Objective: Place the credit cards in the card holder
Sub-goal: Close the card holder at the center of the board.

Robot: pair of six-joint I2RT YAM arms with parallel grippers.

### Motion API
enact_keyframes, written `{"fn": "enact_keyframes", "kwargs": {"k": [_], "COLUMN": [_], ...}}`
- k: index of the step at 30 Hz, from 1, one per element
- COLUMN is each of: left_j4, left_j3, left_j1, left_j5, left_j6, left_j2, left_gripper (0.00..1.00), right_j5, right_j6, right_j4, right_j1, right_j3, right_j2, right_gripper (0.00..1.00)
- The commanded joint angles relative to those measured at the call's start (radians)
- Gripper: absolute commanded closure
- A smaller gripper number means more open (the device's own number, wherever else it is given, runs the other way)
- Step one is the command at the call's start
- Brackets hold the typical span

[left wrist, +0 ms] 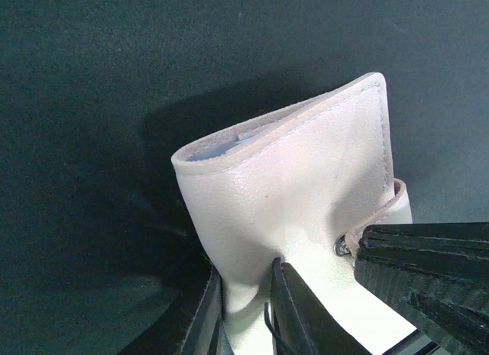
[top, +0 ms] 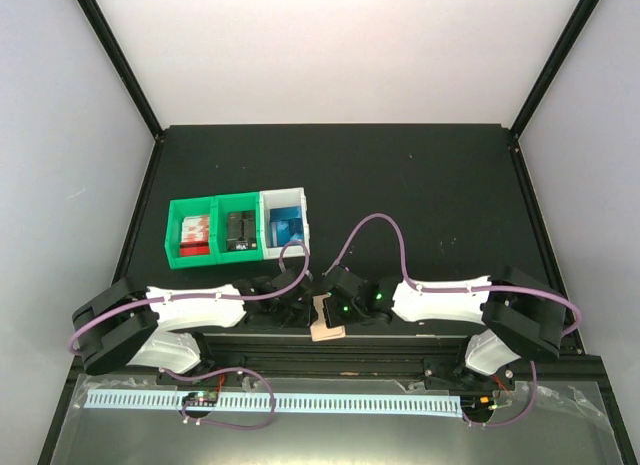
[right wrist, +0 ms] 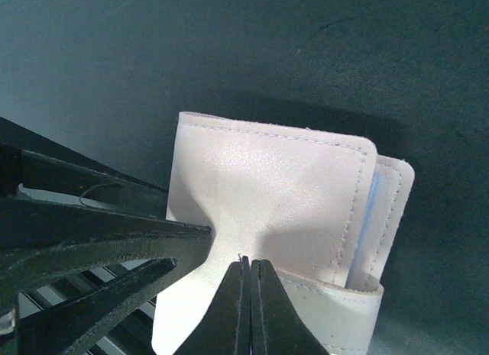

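Card holder (top: pixel 326 320) is at the near middle of the counter (top: pixel 430 195), just ahead of the arm bases, folded, tan side out. You can't tell whether it touches the counter.

Left gripper (left wrist: pixel 246 290): jaws clamped on a pinch of the holder's leather at its lower edge, close to the snap stud (left wrist: pixel 340 248).

Right gripper (right wrist: pixel 249 263): jaws clenched on the holder's outer flap, tips pressed together with the leather puckered around them. The two grippers sit just beside each other on the holder.

In the right wrist view you see a thin pale-blue strip (right wrist: pixel 367 210) inside the holder's open side. It may be a card edge, but that can't be confirmed.

Credit cards (top: pixel 288 225): blue stack in the white bin (top: pixel 300 197), well apart from the holder. The green bins (top: pixel 195 201) touch the white bin's left side.
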State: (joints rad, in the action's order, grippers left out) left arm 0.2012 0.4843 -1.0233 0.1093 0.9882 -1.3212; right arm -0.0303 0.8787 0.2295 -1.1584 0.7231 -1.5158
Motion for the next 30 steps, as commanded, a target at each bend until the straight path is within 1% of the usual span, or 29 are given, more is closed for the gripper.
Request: {"fn": "enact_keyframes", "kwargs": {"k": [1, 7, 21, 30], "left_j4": [0.043, 0.041, 0.039, 0.037], "left_j3": [-0.039, -0.038, -0.041, -0.042], "left_j1": [-0.008, -0.008, -0.007, -0.008], "left_j5": [-0.010, -0.010, -0.010, -0.010], "left_j6": [-0.011, -0.014, -0.016, -0.018], "left_j2": [-0.029, -0.032, -0.033, -0.036], "left_gripper": [0.82, 0.82, 0.82, 0.82], "right_j5": [0.073, 0.065, -0.033, -0.023], "right_j6": [0.031, 0.027, -0.003, -0.009], "right_j4": [-0.029, -0.025, -0.053, -0.014], "right_j1": [-0.002, -0.002, -0.010, -0.013], "right_j3": [-0.016, -0.010, 0.011, 0.013], "right_j2": [0.032, 0.014, -0.052, -0.027], "right_gripper": [0.99, 0.99, 0.99, 0.99]}}
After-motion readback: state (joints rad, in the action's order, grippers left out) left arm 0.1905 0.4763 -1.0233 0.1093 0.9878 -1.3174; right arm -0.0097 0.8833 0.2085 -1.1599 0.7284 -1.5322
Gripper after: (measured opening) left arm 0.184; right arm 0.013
